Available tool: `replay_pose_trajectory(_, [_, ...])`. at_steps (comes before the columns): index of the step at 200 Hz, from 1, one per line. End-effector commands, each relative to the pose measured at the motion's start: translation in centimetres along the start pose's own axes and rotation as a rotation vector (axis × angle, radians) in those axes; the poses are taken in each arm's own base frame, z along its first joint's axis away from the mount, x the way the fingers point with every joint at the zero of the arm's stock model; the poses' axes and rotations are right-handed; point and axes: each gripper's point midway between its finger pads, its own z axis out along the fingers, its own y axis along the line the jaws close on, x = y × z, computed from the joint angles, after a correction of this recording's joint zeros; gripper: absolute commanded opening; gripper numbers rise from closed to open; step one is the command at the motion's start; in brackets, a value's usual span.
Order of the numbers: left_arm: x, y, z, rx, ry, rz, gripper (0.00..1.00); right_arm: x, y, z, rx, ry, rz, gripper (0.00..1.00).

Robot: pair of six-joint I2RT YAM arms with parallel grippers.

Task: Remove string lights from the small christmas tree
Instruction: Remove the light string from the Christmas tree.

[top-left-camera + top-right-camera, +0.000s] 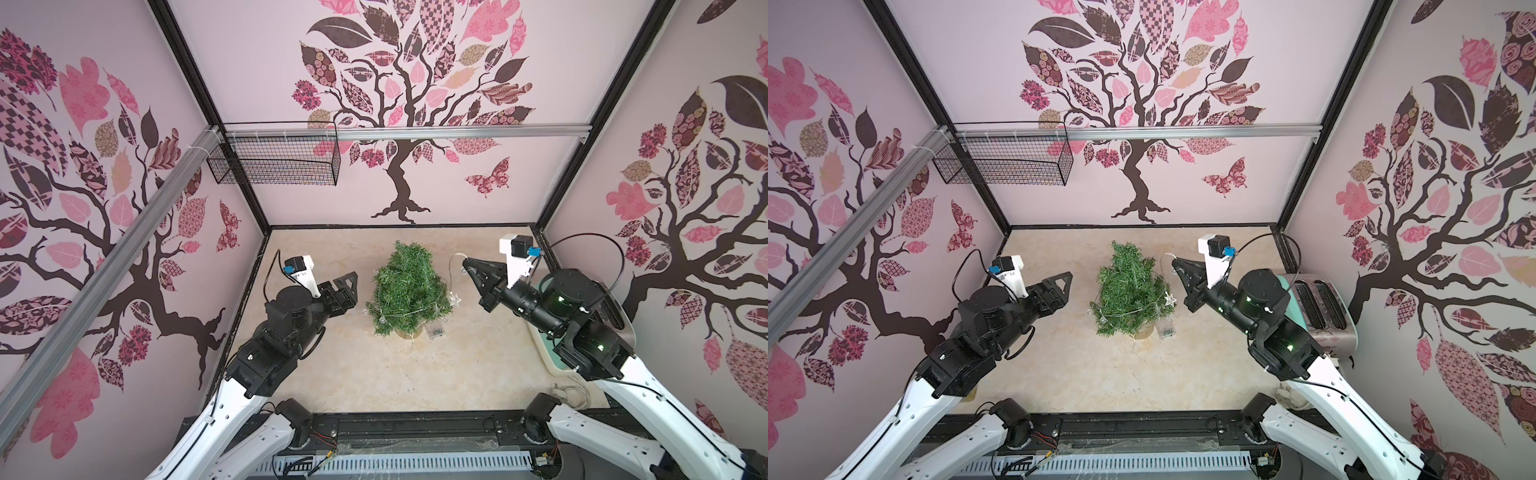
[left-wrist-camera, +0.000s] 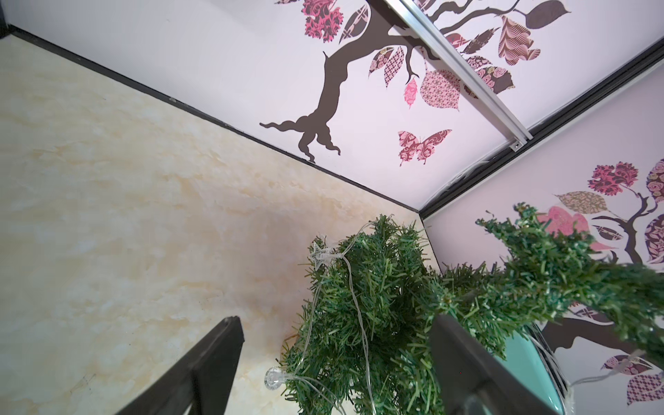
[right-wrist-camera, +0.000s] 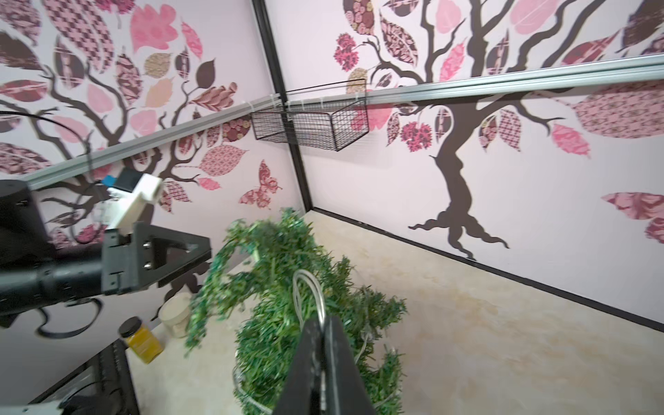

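Observation:
The small christmas tree stands mid-table on its log base. The string lights wind round it as a thin wire with a star and a round bulb. Their clear battery box lies beside the base. My right gripper is just right of the tree top, shut on a loop of the string lights' wire. My left gripper hangs open at the tree's left side, its fingers apart with nothing between them.
A black wire basket hangs on the back rail at the left. A mint toaster sits by the right wall under my right arm. A yellow jar and a pale jar stand by the left wall.

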Motion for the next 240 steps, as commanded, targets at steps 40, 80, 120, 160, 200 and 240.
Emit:
replay_pose_trajectory(40, [-5.4,-0.4,1.8,-0.007,-0.093,0.003,0.89,-8.5,-3.5,3.2,0.110,-0.159,-0.036,0.00])
replay_pose_trajectory(80, [-7.9,-1.7,5.0,0.102,-0.085,-0.033,0.94,-10.1,-4.8,7.6,0.071,-0.149,-0.037,0.00])
replay_pose_trajectory(120, [-8.6,-3.4,7.9,0.219,-0.077,0.027,0.94,-10.6,-6.9,11.8,-0.006,-0.125,-0.008,0.00])
replay_pose_trajectory(160, [-7.6,-4.6,11.1,0.314,-0.039,0.085,0.94,-9.8,-7.4,16.4,-0.113,-0.081,0.022,0.00])
replay_pose_trajectory(200, [-6.5,-5.3,14.3,0.387,0.010,0.117,0.94,-9.5,-7.2,19.6,-0.197,-0.066,0.064,0.00])
replay_pose_trajectory(240, [-6.5,-6.4,16.1,0.458,0.035,0.117,0.94,-12.0,-6.4,20.3,-0.242,-0.093,0.055,0.00])
